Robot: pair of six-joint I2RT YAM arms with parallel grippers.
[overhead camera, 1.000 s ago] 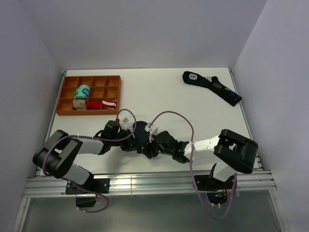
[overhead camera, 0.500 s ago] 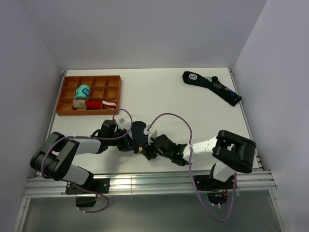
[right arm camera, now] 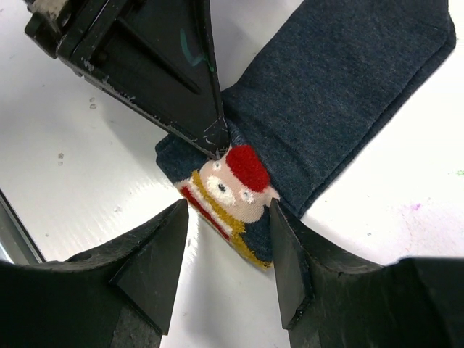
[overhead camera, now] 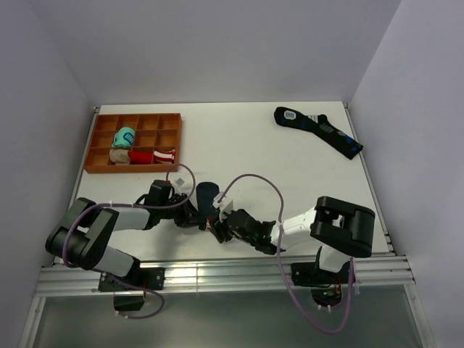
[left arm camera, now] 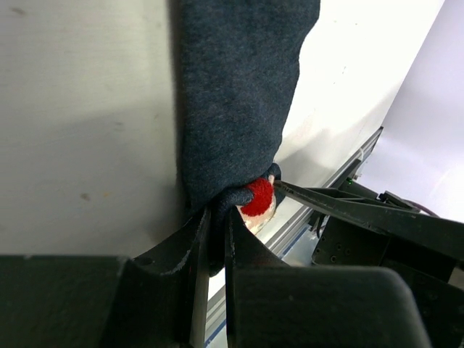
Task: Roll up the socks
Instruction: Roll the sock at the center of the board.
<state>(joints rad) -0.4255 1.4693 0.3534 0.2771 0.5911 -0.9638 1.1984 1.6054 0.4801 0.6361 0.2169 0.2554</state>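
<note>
Low down, left claw (left arm camera: 216, 221) pinches socks (left arm camera: 239, 94), right claw (right arm camera: 228, 217) straddling them.

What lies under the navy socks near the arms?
Only the white table shows around the socks; whatever lies beneath them is covered. The left hand pinches their patched end.

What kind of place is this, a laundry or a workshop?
Most likely a robotics lab test cell: a left arm and a right arm bolted to a white table, plain walls closing it in, with navy socks and an orange divided tray laid out.
</note>
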